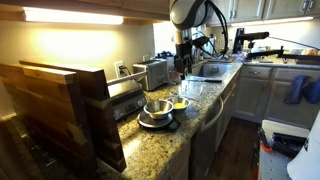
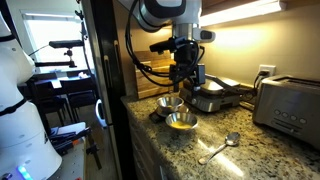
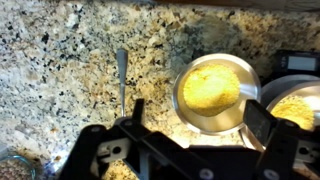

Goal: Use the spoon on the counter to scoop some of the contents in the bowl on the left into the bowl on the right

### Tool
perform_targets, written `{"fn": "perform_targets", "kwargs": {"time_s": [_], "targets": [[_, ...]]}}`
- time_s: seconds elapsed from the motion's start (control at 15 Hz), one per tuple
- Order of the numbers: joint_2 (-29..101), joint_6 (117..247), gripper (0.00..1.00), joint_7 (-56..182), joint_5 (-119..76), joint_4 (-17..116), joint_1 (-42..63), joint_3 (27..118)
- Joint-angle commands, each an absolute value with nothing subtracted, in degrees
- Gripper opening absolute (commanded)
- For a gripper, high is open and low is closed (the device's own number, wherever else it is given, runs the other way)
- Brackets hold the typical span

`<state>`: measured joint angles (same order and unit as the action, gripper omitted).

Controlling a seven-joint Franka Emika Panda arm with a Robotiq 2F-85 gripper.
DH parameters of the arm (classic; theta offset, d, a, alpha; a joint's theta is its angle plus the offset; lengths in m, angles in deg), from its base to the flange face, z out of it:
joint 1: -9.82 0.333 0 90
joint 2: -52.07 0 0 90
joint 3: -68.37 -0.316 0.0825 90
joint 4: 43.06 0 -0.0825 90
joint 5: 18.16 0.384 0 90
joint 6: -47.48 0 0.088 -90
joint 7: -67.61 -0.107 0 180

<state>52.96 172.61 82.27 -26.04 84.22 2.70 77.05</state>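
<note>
The long speckled tan-and-brown granite surface (image 2: pixel 262 150) runs beneath me, and my black fingers (image 3: pixel 258 124) hang above it, spread wide and holding nothing. Below them in the wrist view sits a round shiny metal bowl (image 3: pixel 215 92) heaped with yellow crumbly contents, and just beside it, at that view's edge, is a second bowl (image 3: pixel 296 106) of the same kind, also showing yellow. The slim silver metal spoon (image 2: pixel 220 148) lies flat on the bare surface, apart from both bowls and untouched.
</note>
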Motion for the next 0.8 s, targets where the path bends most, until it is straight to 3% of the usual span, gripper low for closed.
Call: {"fn": "perform_targets", "kwargs": {"time_s": [0.0, 0.73], "targets": [[50.25, 174.79, 1.0, 83.62, -26.73, 82.18, 1.6, 77.39], [47.52, 178.15, 1.0, 83.9, -25.08, 80.05, -0.28, 78.59]]}}
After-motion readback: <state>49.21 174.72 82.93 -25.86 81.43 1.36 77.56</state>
